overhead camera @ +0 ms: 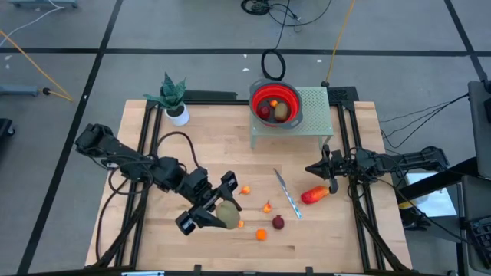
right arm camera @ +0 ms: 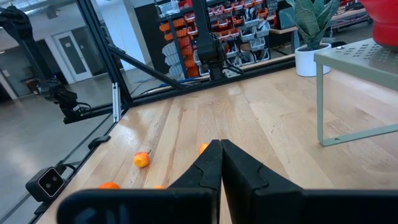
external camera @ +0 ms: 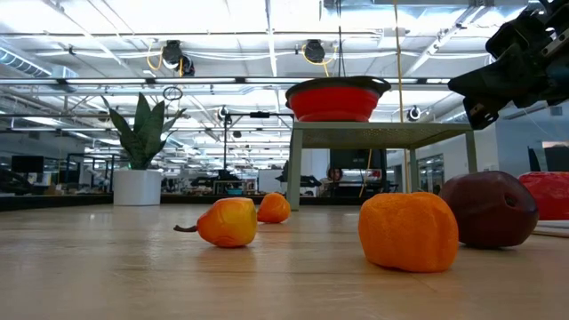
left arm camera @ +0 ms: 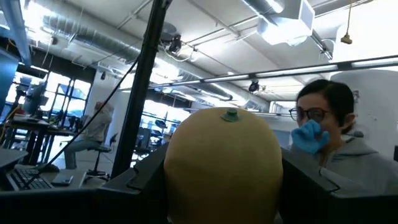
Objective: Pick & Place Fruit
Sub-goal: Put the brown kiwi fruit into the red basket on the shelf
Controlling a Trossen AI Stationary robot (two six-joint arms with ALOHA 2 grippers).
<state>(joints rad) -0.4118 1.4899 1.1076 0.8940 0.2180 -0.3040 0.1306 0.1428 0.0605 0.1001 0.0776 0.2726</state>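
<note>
**Left claw has the olive fruit; mind the carry to the bowl**

Your left claw [overhead camera: 217,211] sits at the front of the table, fingers clamped on an olive-brown fruit [overhead camera: 226,215]. In the left wrist view that fruit [left arm camera: 222,163] fills the gap between the fingers, stem end up, and the camera looks out at the room rather than the tabletop, so the claw looks tilted up, well off the wood.

Your right claw [overhead camera: 331,178] waits near the right edge with its fingers pressed together on nothing, just beside the long red-orange fruit [overhead camera: 314,195].

The red bowl [overhead camera: 276,102] stands on a small green stand [overhead camera: 314,107] at the back and already holds a dark red piece and an olive one. A knife [overhead camera: 288,193], a dark red ball [overhead camera: 278,222] and several small orange pieces [overhead camera: 261,234] lie mostly to the right of your left claw.

The risks, as I judge them: the fruit is round and smooth, so a fast swing could roll it out of the grip. Travel too low and you may sweep the loose pieces or catch the knife. Come in under the bowl's rim and you could shove it off the stand.
</note>
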